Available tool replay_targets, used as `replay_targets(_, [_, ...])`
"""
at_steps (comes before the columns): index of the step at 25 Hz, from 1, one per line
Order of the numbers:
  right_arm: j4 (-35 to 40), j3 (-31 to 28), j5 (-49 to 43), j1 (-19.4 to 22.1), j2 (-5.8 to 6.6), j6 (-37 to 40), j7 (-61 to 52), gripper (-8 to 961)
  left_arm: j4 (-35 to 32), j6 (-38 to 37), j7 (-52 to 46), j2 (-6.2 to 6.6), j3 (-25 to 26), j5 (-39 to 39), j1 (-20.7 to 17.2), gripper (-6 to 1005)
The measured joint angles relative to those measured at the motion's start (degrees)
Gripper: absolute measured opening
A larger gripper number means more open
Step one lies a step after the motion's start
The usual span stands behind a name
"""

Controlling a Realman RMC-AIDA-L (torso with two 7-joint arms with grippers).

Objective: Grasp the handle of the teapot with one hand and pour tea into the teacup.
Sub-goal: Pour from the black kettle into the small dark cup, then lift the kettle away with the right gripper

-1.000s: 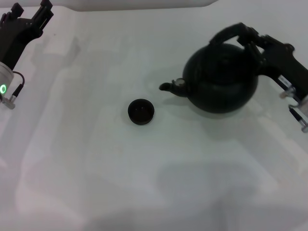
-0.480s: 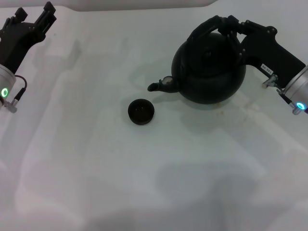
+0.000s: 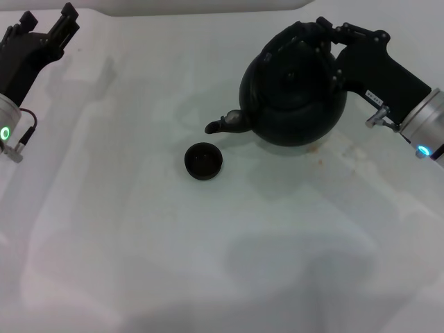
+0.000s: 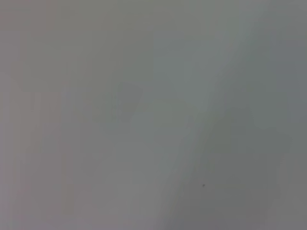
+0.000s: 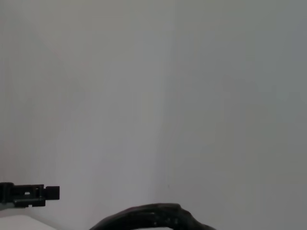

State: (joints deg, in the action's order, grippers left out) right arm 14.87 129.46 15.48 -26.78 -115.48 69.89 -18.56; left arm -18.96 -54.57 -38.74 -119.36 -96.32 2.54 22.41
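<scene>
The large black teapot [image 3: 295, 97] hangs tilted at the back right in the head view, its spout [image 3: 220, 125] pointing left and down. My right gripper [image 3: 326, 36] is shut on its arched black handle [image 3: 295, 33]; a piece of the handle also shows in the right wrist view [image 5: 148, 218]. The small black teacup [image 3: 203, 161] stands on the white table, below and left of the spout tip, apart from it. My left gripper [image 3: 47, 24] is parked at the far left back corner, away from both.
The white table surface [image 3: 208, 263] spreads under everything. A few small brownish specks [image 3: 318, 161] lie on it just right of the teapot's base. The left wrist view shows only blank grey surface.
My right gripper has carried the teapot left and toward the back, and tilted it so the spout dips toward the teacup. The teacup and my left arm have not moved.
</scene>
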Motion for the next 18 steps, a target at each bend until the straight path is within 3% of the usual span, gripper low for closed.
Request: replay_targets(18, [1.61, 0.09, -2.26, 0.4, -0.18, -0.04, 9.33, 162, 1.06, -0.13, -0.04, 0.05, -0.1, -0.2, 0.13, 871])
